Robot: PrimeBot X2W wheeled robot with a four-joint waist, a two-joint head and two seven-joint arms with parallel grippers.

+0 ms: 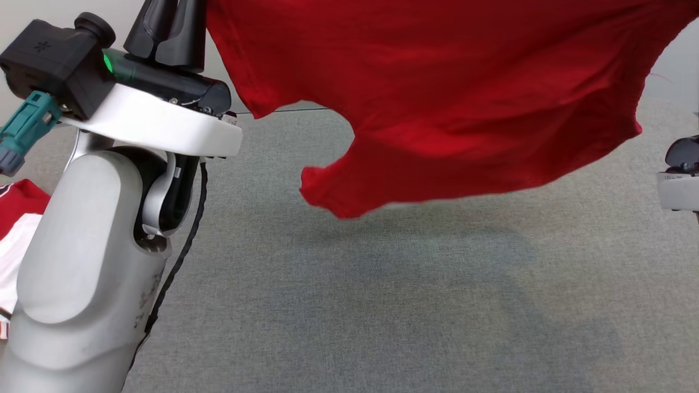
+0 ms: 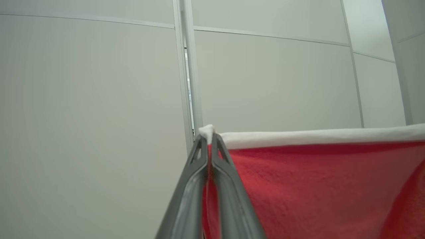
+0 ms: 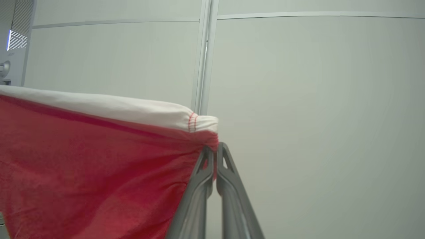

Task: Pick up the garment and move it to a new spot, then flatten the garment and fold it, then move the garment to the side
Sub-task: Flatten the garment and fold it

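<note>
Red cloth all across the top of the head view: the garment (image 1: pixel 437 93) hangs in the air, stretched wide, its lower edge sagging to a loose flap well above the grey surface (image 1: pixel 382 305), where it throws a soft shadow. On the left, the pale forearm (image 1: pixel 82 262) stands upright with the wrist bent over, and the left gripper (image 1: pixel 166 30) points up to the garment's upper corner. At the right edge, a bit of the right wrist (image 1: pixel 679 174) pokes in. A second red and white cloth (image 1: pixel 16 218) lies behind the left forearm.

Left wrist view now: the two dark fingers (image 2: pixel 196 172) are pressed tight together, pinching the garment's corner right at its white band (image 2: pixel 315 136), which runs taut to the right, with red fabric below it. Pale wall panels (image 2: pixel 99 116) sit behind.

Right wrist view: the right gripper (image 3: pixel 215 149) is clamped shut too, biting bunched red fabric just under the white band's end, where red stitching shows. The cloth spreads away to the left.
</note>
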